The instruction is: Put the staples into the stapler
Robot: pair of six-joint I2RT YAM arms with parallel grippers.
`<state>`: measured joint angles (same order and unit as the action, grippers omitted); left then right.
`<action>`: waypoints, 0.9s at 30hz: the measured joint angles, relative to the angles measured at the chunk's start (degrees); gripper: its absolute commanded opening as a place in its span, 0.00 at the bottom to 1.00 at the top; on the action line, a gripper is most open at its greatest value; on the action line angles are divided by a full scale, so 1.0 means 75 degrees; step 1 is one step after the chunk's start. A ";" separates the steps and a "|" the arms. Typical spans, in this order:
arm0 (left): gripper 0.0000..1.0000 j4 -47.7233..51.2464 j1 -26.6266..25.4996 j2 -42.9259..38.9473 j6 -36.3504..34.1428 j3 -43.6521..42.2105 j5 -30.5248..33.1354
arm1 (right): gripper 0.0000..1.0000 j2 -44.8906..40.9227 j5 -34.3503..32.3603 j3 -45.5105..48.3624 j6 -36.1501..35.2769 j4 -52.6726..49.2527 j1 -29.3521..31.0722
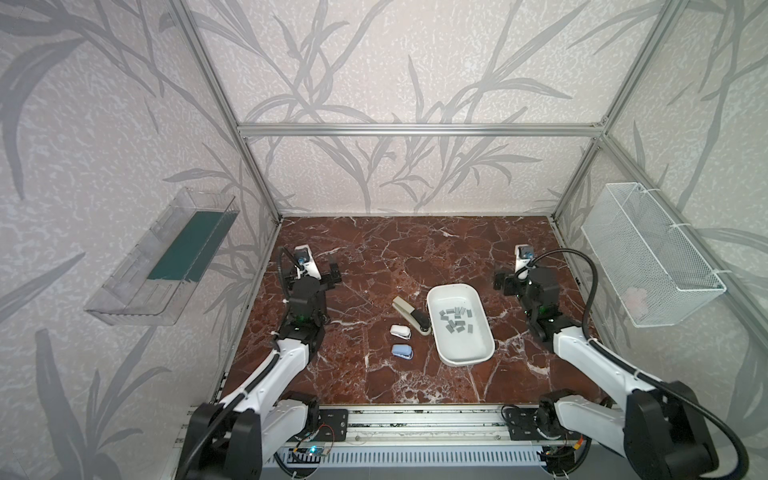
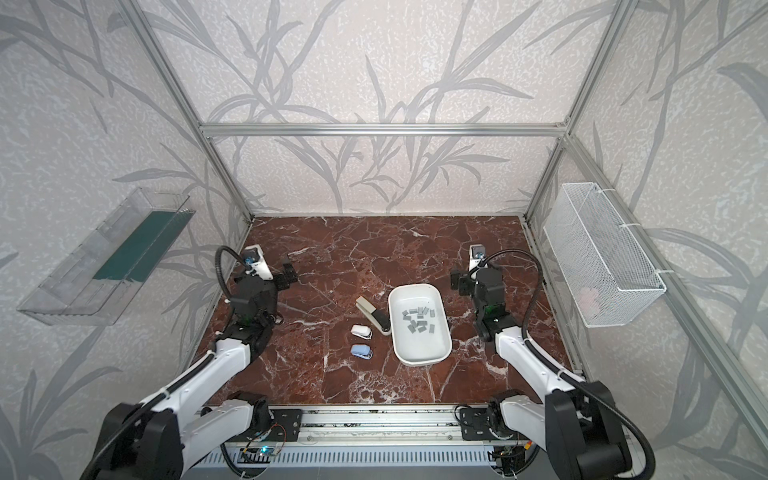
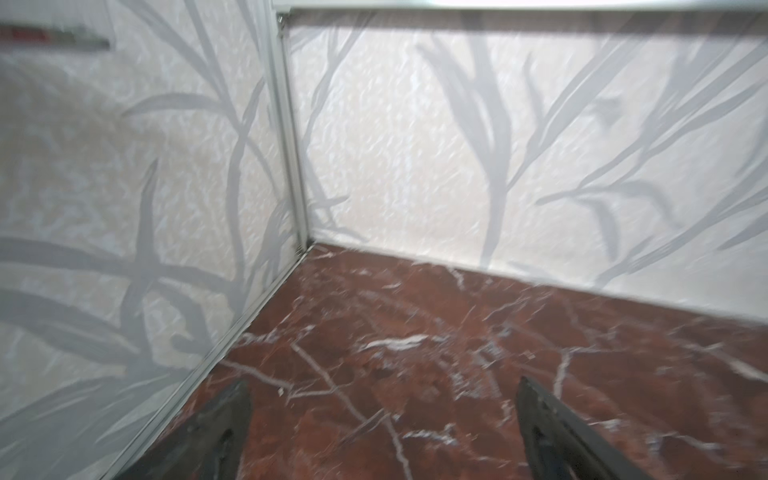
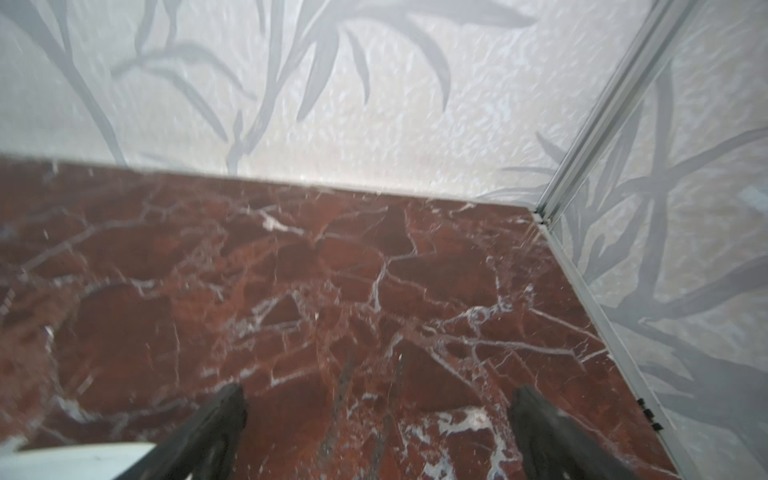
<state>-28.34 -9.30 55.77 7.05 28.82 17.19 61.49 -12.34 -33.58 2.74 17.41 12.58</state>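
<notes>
Several grey staples (image 1: pixel 457 322) (image 2: pixel 419 319) lie loose in a white tray (image 1: pixel 465 351) (image 2: pixel 424 348) right of centre. Just left of the tray a long beige stapler (image 1: pixel 409 316) (image 2: pixel 372 316) lies closed. Nearer the front are a small white stapler (image 1: pixel 401 331) (image 2: pixel 360 331) and a small blue stapler (image 1: pixel 402 351) (image 2: pixel 361 351). My left gripper (image 1: pixel 332 272) (image 3: pixel 384 390) hovers open and empty at the back left, far from them. Beside the tray's far right corner, my right gripper (image 1: pixel 500 282) (image 4: pixel 378 395) is open and empty; the tray's rim (image 4: pixel 83 455) shows by it.
A clear plastic bin (image 1: pixel 162 266) hangs on the left wall and a white wire basket (image 1: pixel 652 257) on the right wall. Aluminium frame posts (image 1: pixel 257 183) stand at the back corners. A metal rail (image 1: pixel 415 419) runs along the front edge of the marble-patterned table (image 1: pixel 415 249).
</notes>
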 measured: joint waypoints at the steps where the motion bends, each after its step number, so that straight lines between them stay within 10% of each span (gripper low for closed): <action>1: 0.99 0.0411 0.0009 -0.0338 0.0131 0.0259 -0.0405 | 0.99 -0.0382 0.0105 -0.0323 0.0347 -0.0443 -0.0020; 9: 0.99 0.1731 0.0169 -0.1789 0.1087 0.0149 -0.2608 | 0.99 -0.2617 0.2025 0.0554 0.1950 -0.0551 -0.0035; 19: 0.88 0.0659 -0.0029 -0.0227 0.0819 -0.0233 -0.4966 | 0.87 -0.0195 0.2920 -0.0545 0.2055 -0.0950 0.1649; 27: 0.65 0.1545 -0.1711 0.1559 -0.1309 0.0764 -0.5910 | 0.79 0.1099 0.2503 -0.0944 0.1600 -0.1020 0.3418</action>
<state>-16.75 -22.13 67.46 -2.76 34.54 -27.14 69.73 6.44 -40.66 14.74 9.76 38.22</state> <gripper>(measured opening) 0.674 0.815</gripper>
